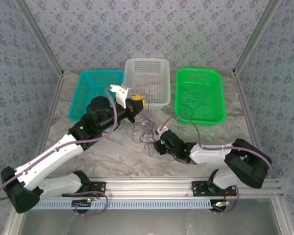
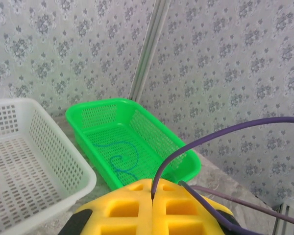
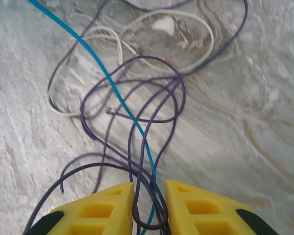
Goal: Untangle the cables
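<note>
Right wrist view: right pincer [image 3: 149, 195] is low over the counter [image 3: 250, 107], jaws nearly together, with several purple strands and one teal strand [image 3: 103, 72] running through the gap. I can't tell if they're actually pinched. The bulk of the cables [image 3: 137, 105] lies straight ahead of its fingertips, loops spread flat, the caught strands running lengthwise along the pincer's pointing axis.

Top external view: the tangle is mid-counter, just far-left of the right pincer, in front of the white basket [image 1: 147, 60]. Left pincer [image 1: 137, 104] is raised beyond it, jaws together on a purple strand [image 2: 196, 141]. The right arm is nearer the knot.

My read: you want to draw back along that strand axis, away from the left pincer, so the loops slide out rather than cinch.
</note>
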